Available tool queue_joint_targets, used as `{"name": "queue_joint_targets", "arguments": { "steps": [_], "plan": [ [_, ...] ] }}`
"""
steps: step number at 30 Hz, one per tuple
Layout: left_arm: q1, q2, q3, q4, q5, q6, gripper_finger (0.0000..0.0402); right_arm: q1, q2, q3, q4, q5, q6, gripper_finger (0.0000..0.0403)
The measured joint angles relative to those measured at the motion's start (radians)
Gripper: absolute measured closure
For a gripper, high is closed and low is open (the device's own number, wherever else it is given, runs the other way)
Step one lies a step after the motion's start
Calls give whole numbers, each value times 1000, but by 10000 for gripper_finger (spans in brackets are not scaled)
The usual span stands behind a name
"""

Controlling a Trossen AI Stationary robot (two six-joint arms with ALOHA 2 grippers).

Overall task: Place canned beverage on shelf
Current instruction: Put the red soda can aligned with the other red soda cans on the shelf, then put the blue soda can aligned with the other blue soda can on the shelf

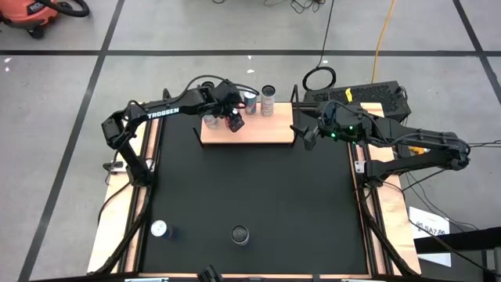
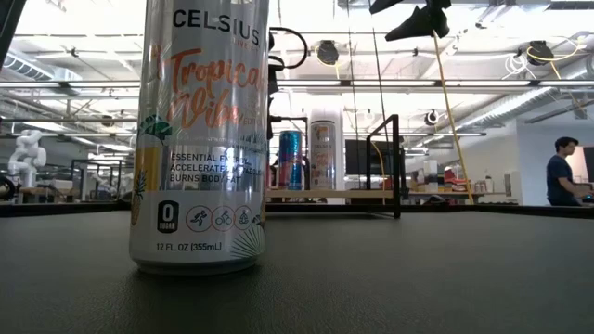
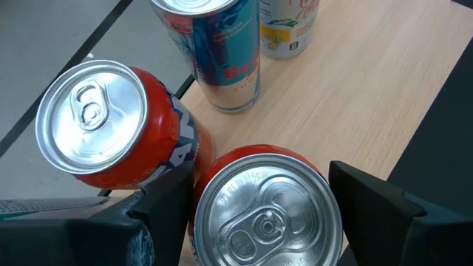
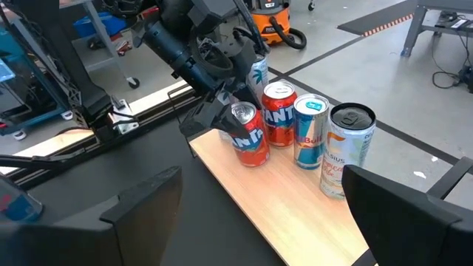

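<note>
The left gripper (image 1: 232,121) is over the shelf (image 1: 266,131), which sits at 12 o'clock on the black mat (image 1: 250,188). Its two dark fingers (image 3: 166,210) are around a red can (image 3: 262,210), one on each side and close to its walls. I cannot tell if they press on it. The can stands upright on the wooden board.

Five more cans stand on the shelf. A second red can (image 3: 107,122) stands just beside the first one. Next comes a blue and silver can (image 3: 222,52), then a pale can (image 3: 288,26) beside that.

The right gripper (image 1: 305,135) waits at the 3 o'clock end of the shelf. Its fingers (image 4: 148,203) are spread wide and hold nothing.

Two cans are on the mat near 6 o'clock. One is a tall silver can (image 2: 202,134). The other is a white-topped can (image 1: 160,229) toward 7 o'clock.
</note>
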Motion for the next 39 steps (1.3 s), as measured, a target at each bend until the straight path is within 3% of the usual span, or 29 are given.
{"name": "queue_joint_targets", "arguments": {
  "steps": [8,19,25,39],
  "plan": [
    [1,0,0,-1,-1,0,116,0,0,0,0,-1,10,46],
    [1,0,0,-5,-6,0,20,0,0,0,0,-2,23,46],
    [1,0,8,-32,-15,0,6,0,0,0,1,-2,34,46],
    [-31,0,249,-268,-77,-5,6,0,0,0,-10,-1,125,46]
  ]
}}
